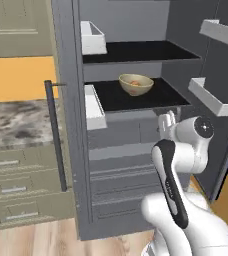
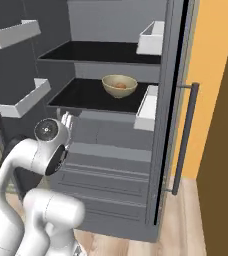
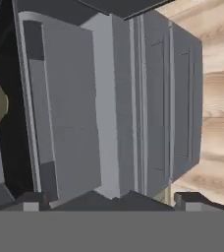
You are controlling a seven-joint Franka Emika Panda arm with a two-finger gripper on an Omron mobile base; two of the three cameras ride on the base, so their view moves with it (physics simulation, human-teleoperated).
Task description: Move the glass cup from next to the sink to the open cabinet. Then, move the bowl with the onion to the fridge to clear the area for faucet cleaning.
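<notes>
Gripper (image 1: 167,121) empty, fingers spread wide apart, nothing between them. It sits low in front of the open fridge (image 1: 136,30), below the front edge of the lower dark shelf (image 1: 161,97), facing the grey drawer fronts (image 1: 121,132). In the hand view the two finger tips (image 3: 31,201) frame those drawer fronts, with wood floor (image 3: 217,98) off to one side.

Bowl (image 1: 135,84) with the onion (image 1: 135,81) stands upright on the lower shelf, about mid-width, nearer the front edge than the back wall. Well clear of the door bins (image 1: 93,107) at either side. Judgement: second step looks done as far as placement goes. Glass cup and cabinet: cannot tell from these views.

Risks from here, all judgement:
- Hand is close under the shelf's front edge. Any upward move before backing out could knock the edge from below and jolt the bowl; the onion is loose inside and could roll out
- Spread fingers make the hand wide; swinging sideways could clip a door bin or the open door (image 2: 173,100)
- Elbow (image 2: 48,132) and forearm are folded tight in front of the drawers, so a big reorientation here could scrape them
- Bowl sits fairly far forward; closing the door hard might shift it

Safest reading: retreat straight back from the fridge first, then lift
</notes>
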